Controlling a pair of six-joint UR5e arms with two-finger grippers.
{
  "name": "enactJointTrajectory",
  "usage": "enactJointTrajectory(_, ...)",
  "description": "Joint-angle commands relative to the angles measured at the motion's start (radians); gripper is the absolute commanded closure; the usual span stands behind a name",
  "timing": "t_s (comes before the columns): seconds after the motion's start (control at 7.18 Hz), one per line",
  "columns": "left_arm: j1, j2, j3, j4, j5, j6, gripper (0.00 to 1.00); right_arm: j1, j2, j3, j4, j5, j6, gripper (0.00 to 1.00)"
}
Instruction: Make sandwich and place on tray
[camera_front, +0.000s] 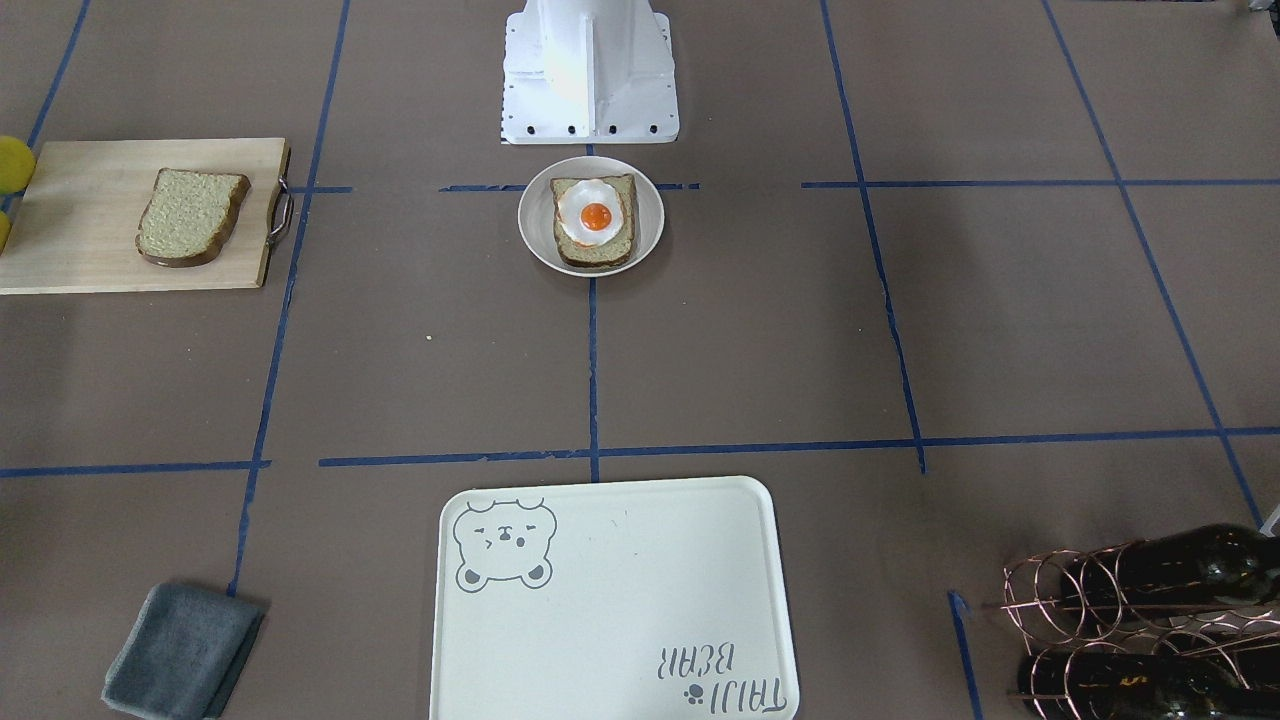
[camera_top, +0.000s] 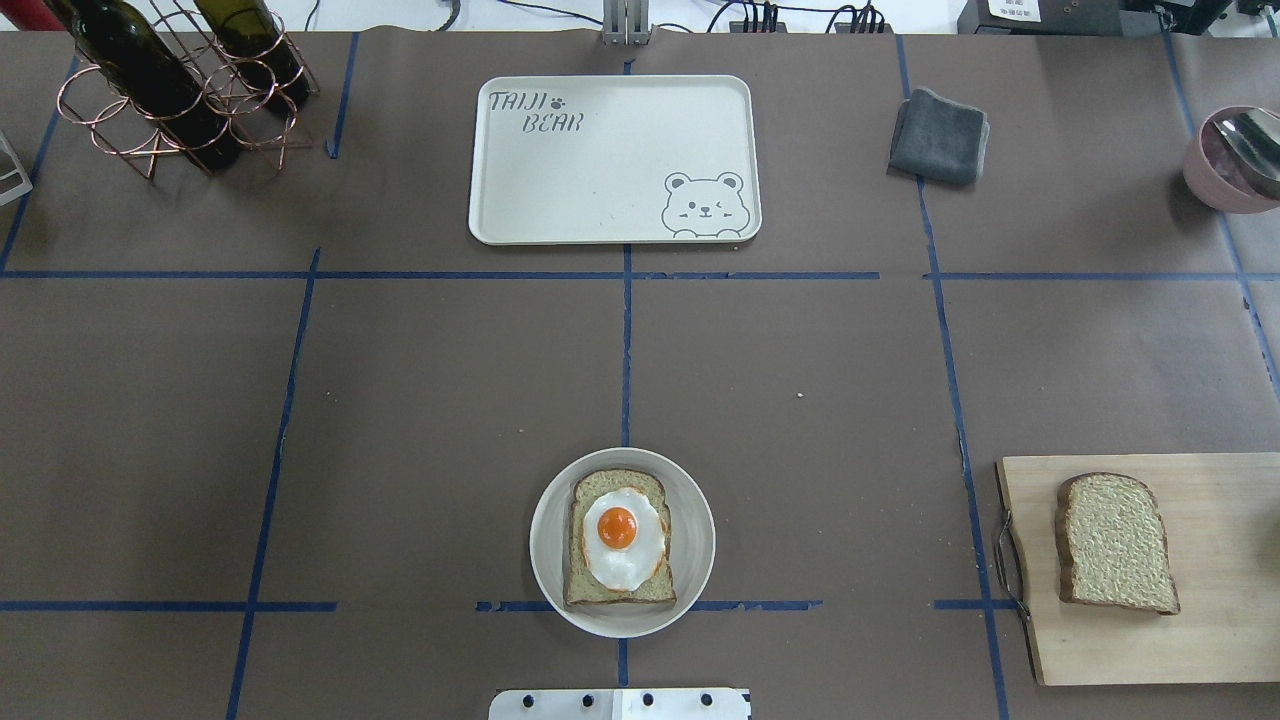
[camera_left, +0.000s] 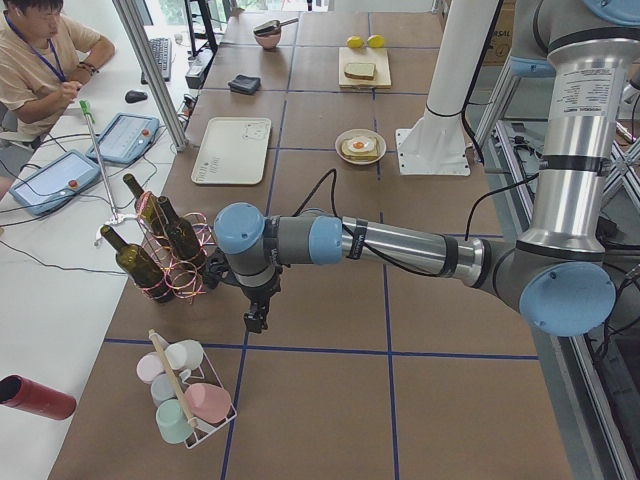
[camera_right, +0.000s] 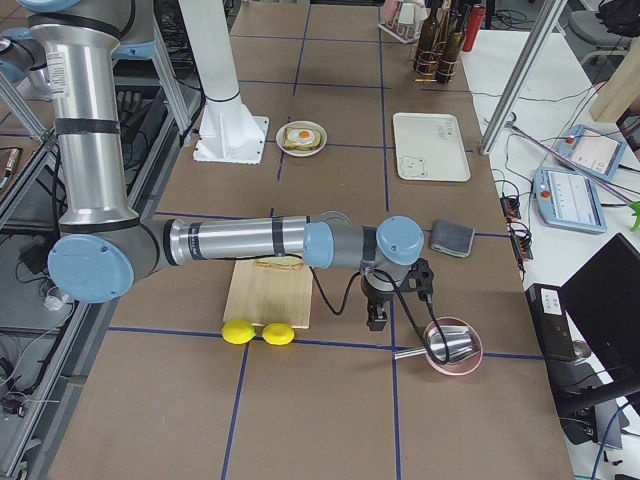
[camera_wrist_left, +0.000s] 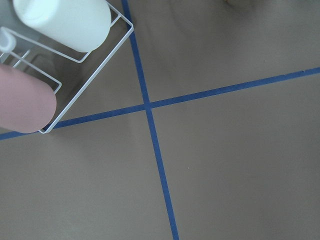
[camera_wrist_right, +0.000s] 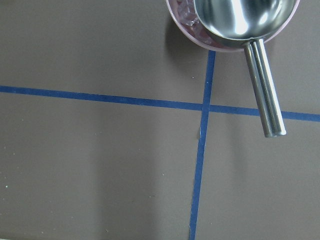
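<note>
One bread slice with a fried egg on top lies on the small round plate near the robot base; it also shows in the front-facing view. A second bread slice lies on the wooden cutting board at the right. The bear tray is bare at the far middle. My left gripper hangs far left beside the wine rack. My right gripper hangs far right next to the pink bowl. I cannot tell whether either is open or shut.
A copper wine rack with bottles stands far left. A grey cloth lies right of the tray. A pink bowl with a metal scoop sits far right. A wire rack of cups and two lemons lie at the table's ends.
</note>
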Motion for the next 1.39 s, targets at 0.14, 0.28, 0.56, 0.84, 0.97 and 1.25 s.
enactJointTrajectory(0.14,-0.001,0.068,-0.080,-0.028,0.012,0.018,0.00,0.000,0.001,0.010,0.001,0.004,0.003,0.00)
enactJointTrajectory(0.28,0.002,0.083,-0.084,-0.016,0.006,0.024,0.00,0.000,0.000,0.020,0.001,0.004,0.005,0.00)
enactJointTrajectory(0.56,0.007,0.046,-0.013,-0.025,0.006,0.029,0.00,-0.076,-0.069,0.127,0.004,0.116,0.084,0.00)
enactJointTrajectory(0.84,0.007,0.042,-0.007,-0.033,-0.033,0.032,0.00,-0.190,-0.208,0.255,0.186,0.127,0.335,0.00)
enactJointTrajectory(0.97,0.007,0.042,-0.002,-0.075,-0.049,0.029,0.00,-0.254,-0.284,0.254,0.422,0.119,0.518,0.00)
enactJointTrajectory(1.25,0.005,0.059,0.005,-0.146,-0.052,0.030,0.00,-0.441,-0.390,0.248,0.850,-0.011,0.940,0.00)
